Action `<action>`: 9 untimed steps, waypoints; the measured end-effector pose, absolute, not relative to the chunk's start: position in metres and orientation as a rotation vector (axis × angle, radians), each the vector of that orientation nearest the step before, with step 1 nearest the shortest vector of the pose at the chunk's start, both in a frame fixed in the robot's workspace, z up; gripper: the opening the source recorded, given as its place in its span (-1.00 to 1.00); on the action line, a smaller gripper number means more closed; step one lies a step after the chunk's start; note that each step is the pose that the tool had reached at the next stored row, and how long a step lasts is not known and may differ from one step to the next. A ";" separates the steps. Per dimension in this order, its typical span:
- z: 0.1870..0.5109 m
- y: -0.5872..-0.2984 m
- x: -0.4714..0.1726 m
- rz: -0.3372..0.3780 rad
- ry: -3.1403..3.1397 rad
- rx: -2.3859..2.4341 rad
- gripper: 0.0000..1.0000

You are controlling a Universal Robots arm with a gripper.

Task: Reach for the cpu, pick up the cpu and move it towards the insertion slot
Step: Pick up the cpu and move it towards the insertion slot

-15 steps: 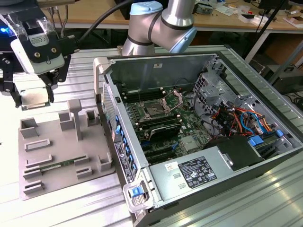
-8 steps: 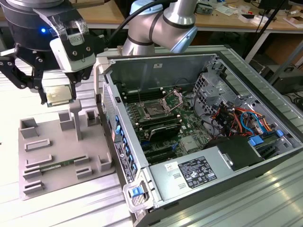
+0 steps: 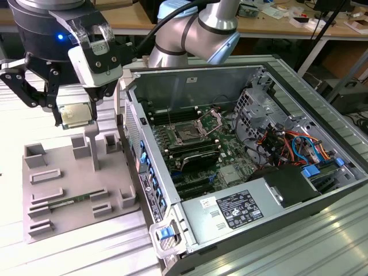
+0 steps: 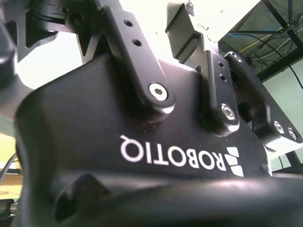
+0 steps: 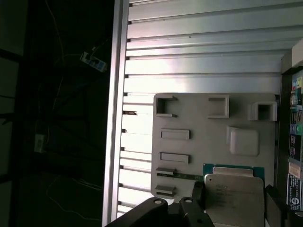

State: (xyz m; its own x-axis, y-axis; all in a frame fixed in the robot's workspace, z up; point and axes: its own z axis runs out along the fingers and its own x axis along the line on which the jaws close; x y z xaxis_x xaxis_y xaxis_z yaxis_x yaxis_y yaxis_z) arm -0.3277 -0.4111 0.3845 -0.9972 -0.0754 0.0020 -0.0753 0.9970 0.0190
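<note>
Silver arm [image 3: 215, 20], blue caps [image 3: 172, 10], black fingers [image 3: 26, 89]

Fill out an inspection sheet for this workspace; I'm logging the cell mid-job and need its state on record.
Surface: ribbed metal table with a grey plate on it.
Job's things: chip held in the air above the plate; socket inside the open computer case.
Clutter: memory stick lying on the plate.
Grippers: gripper shut on the chip.
Cables: coloured wires inside the case.
Surroundings: workbenches behind.
</note>
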 end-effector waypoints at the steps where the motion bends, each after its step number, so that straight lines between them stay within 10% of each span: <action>1: 0.384 -0.411 -0.326 -0.030 -3.137 0.118 0.09; 9: 0.384 -0.411 -0.318 -0.030 -3.137 0.118 0.09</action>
